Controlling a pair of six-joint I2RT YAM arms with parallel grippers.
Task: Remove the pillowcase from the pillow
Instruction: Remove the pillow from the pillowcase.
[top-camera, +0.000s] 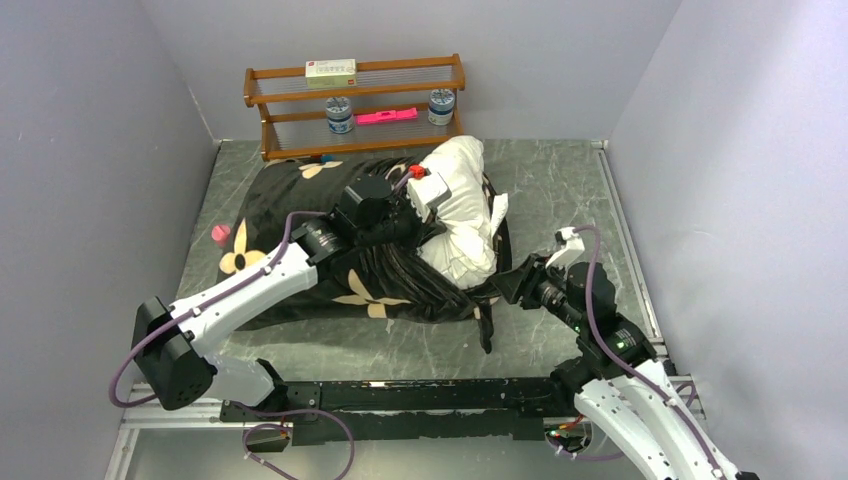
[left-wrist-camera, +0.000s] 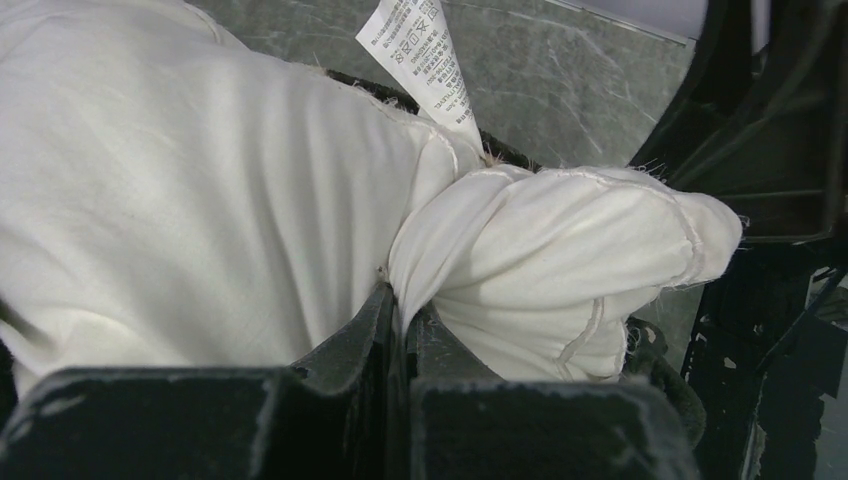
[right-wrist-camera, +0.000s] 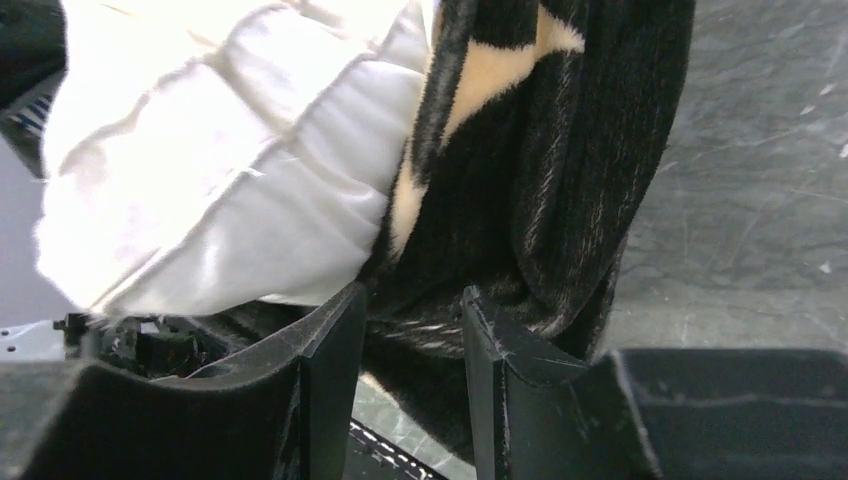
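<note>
The black plush pillowcase (top-camera: 300, 200) with tan flowers lies across the middle of the table. Its right end is bunched into folds. The white pillow (top-camera: 462, 205) sticks out of that end. My left gripper (top-camera: 428, 222) reaches over the case and is shut on the pillow. In the left wrist view the gripper (left-wrist-camera: 405, 312) pinches a fold of white pillow (left-wrist-camera: 200, 200) fabric near a care label (left-wrist-camera: 420, 50). My right gripper (top-camera: 497, 290) is at the case's right edge. It (right-wrist-camera: 413, 300) is partly open and closing, and black pillowcase (right-wrist-camera: 540, 180) fabric hangs loose in the gap beside the pillow (right-wrist-camera: 220, 150).
A wooden rack (top-camera: 355, 105) stands against the back wall with a box, two jars and a pink item on it. A small pink object (top-camera: 220, 234) lies on the table left of the pillowcase. Walls close in on the left and right.
</note>
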